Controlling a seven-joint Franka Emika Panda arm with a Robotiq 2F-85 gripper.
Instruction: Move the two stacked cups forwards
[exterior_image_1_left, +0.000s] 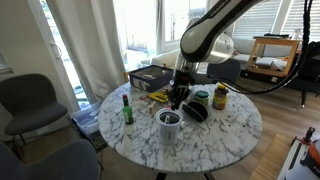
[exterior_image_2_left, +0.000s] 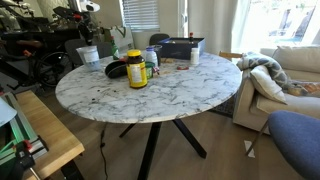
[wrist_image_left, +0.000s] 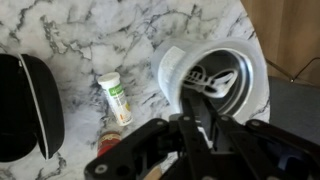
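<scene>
The two stacked cups (exterior_image_1_left: 170, 125) stand on the round marble table (exterior_image_1_left: 220, 135), toward its front in this exterior view. They also show at the far left of the table in an exterior view (exterior_image_2_left: 88, 55). In the wrist view I look down into the pale cups (wrist_image_left: 215, 72), whose mouth has a pale rim. My gripper (exterior_image_1_left: 178, 98) hangs from the arm right over the stack. Its fingers (wrist_image_left: 195, 98) are nearly together at the cups' near rim.
A small green bottle (exterior_image_1_left: 127, 108), a yellow-lidded jar (exterior_image_1_left: 220, 97) and a black case (exterior_image_1_left: 196, 110) stand near the cups. A white tube (wrist_image_left: 117, 97) lies beside them. A black box (exterior_image_2_left: 180, 47) sits at the table's edge. A grey chair (exterior_image_1_left: 30, 100) stands close by.
</scene>
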